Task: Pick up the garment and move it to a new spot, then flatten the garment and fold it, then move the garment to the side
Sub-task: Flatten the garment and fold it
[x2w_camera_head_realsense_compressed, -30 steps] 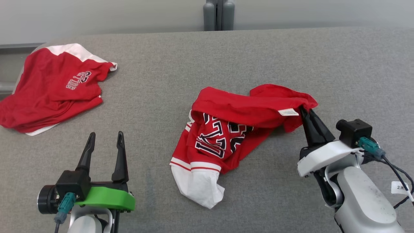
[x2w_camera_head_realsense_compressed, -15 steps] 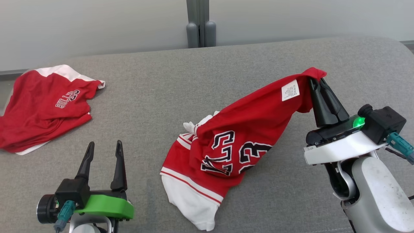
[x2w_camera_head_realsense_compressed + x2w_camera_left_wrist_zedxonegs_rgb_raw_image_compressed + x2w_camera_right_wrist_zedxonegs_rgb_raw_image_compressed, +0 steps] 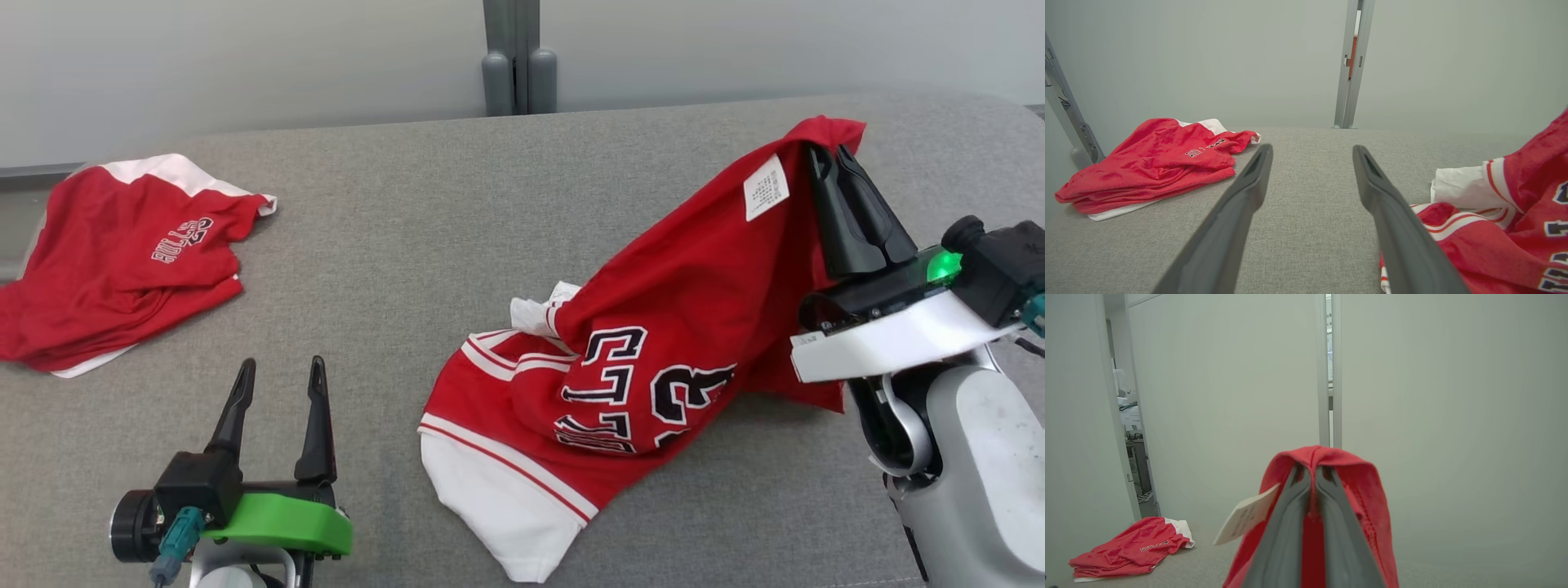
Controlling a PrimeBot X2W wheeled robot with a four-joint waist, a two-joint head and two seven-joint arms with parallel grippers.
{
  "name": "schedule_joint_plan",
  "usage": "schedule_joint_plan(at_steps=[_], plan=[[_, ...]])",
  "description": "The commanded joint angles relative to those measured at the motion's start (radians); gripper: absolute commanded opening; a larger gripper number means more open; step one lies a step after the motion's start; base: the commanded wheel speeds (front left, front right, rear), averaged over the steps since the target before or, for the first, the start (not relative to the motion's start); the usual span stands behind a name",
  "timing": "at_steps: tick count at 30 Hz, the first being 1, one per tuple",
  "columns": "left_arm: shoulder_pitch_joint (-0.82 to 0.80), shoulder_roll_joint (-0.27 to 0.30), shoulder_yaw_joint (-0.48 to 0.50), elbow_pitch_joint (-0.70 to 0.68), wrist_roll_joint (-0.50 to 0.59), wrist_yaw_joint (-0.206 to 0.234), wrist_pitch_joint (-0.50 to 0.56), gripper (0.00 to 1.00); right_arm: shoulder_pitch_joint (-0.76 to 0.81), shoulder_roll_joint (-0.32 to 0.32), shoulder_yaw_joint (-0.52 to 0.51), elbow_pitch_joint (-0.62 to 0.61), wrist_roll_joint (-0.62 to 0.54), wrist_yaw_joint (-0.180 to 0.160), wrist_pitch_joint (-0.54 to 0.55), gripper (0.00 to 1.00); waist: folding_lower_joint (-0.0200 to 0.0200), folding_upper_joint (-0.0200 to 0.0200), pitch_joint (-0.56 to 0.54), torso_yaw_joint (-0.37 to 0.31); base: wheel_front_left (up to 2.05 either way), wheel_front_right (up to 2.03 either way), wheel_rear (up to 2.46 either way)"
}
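Nearest, my left pincer (image 3: pixel 282 363) stands spread wide and empty, left of the garment (image 3: pixel 669 327), bare grey table (image 3: pixel 457 204) between them. My right pincer (image 3: pixel 833 155) is clamped on the garment's raised red edge beside its white label (image 3: pixel 766 188); its white hem lies on the table. Far left of the garment, another red shirt (image 3: pixel 122 245) sits by the table's edge.

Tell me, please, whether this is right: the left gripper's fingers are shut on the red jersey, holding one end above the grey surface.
Wrong arm: the head view shows the fingers of the right gripper shut on the red jersey, holding one end above the grey surface.
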Motion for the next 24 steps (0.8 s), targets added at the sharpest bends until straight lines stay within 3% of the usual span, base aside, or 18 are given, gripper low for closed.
schedule_joint_plan(at_steps=[1, 7, 21, 22, 23, 24], plan=[[-0.017, 0.002, -0.002, -0.002, -0.005, 0.006, 0.001, 1.0, -0.026, -0.008, 0.001, 0.017, -0.009, -0.001, -0.001, 0.0, 0.0, 0.0, 0.015, 0.018, 0.0, 0.0, 0.0], [-0.041, 0.002, -0.017, 0.004, -0.016, 0.006, 0.001, 1.0, -0.142, -0.027, 0.017, 0.198, -0.026, -0.001, -0.025, 0.0, 0.0, 0.0, 0.051, 0.055, 0.0, 0.0, 0.0], [-0.12, 0.001, -0.088, 0.014, -0.046, 0.02, 0.001, 1.0, -0.536, -0.048, 0.082, 0.86, -0.034, -0.001, -0.136, 0.0, 0.0, 0.0, 0.145, 0.153, 0.0, 0.0, 0.0], [-0.124, 0.001, -0.093, 0.014, -0.051, 0.021, 0.001, 1.0, -0.557, -0.045, 0.09, 0.905, -0.039, -0.001, -0.142, 0.07, 0.0, 0.0, 0.15, 0.157, 0.0, 0.0, 0.0], [-0.127, 0.001, -0.096, 0.015, -0.052, 0.021, 0.001, 1.0, -0.577, -0.042, 0.095, 0.95, -0.042, -0.001, -0.146, 0.72, 0.0, 0.0, 0.154, 0.159, 0.0, 0.0, 0.0], [-0.128, 0.001, -0.099, 0.015, -0.054, 0.023, 0.001, 1.0, -0.589, -0.04, 0.098, 0.984, -0.042, -0.001, -0.147, 1.0, 0.0, 0.0, 0.157, 0.16, 0.0, 0.0, 0.0]])
